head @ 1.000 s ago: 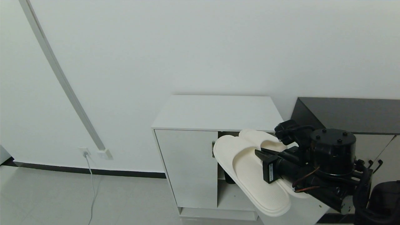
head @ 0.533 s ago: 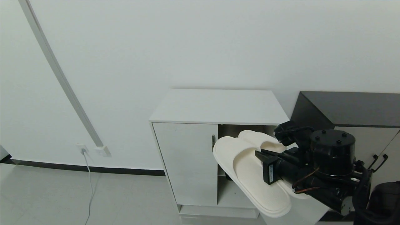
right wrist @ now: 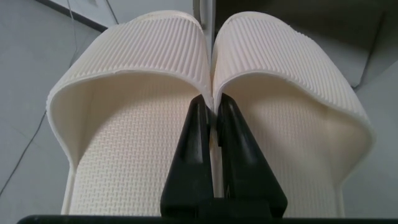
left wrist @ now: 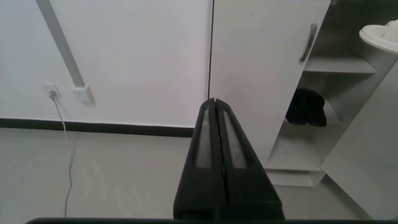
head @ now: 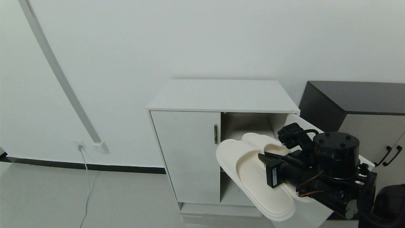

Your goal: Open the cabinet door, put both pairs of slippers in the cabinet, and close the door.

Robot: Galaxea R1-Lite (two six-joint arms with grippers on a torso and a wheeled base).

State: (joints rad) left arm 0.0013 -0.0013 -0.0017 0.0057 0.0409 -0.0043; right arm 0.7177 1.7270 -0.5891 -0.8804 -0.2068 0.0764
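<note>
Right end effector (head: 263, 155) clenched on 1 pair of cream slippers (head: 253, 177) just before the white cabinet (head: 221, 95), whose door (head: 295, 122) stands open, the head camera has shifted to bare more of the upper shelf, suggesting insertion comes next; the left end effector (left wrist: 214, 134) is clenched on nothing.

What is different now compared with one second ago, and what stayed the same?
The whole head view shifted, so the camera moved, not the cabinet; more of its open right side now shows. The right gripper still clamps the pair of slippers before the opening. The left gripper is shut.
</note>
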